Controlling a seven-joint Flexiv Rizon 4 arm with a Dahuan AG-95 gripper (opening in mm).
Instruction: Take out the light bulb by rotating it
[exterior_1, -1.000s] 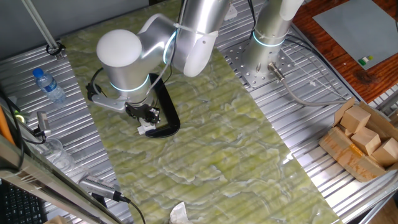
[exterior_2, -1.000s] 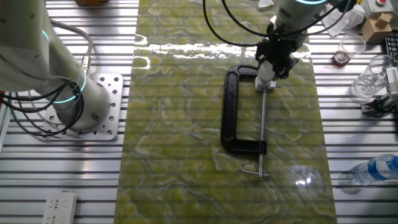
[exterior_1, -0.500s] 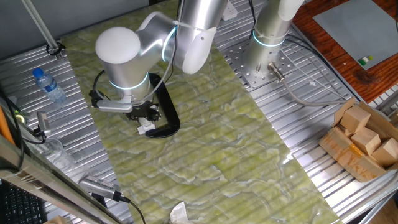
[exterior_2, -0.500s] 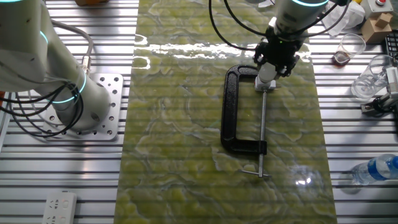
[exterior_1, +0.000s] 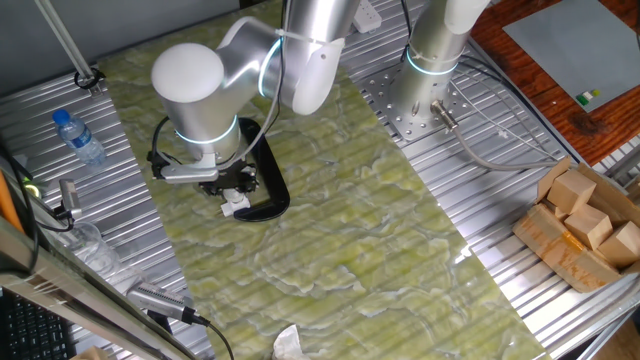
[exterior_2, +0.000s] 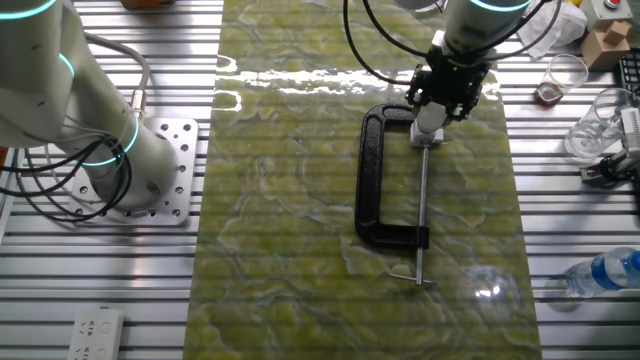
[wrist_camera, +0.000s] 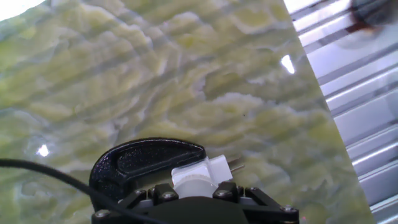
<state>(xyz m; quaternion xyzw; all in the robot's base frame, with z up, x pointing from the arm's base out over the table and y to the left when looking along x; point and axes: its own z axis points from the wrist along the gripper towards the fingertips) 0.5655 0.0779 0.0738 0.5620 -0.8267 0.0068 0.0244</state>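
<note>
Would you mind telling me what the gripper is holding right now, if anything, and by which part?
The light bulb, by its round part. The gripper sits over the light bulb at the clamp, with its fingertips closed around it.

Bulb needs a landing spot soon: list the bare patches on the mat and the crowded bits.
Free: the mat left of the clamp, and the strip below its screw handle. Crowded: the clamp's top end, where the gripper sits over the bulb, and the right edge near the cups.
</note>
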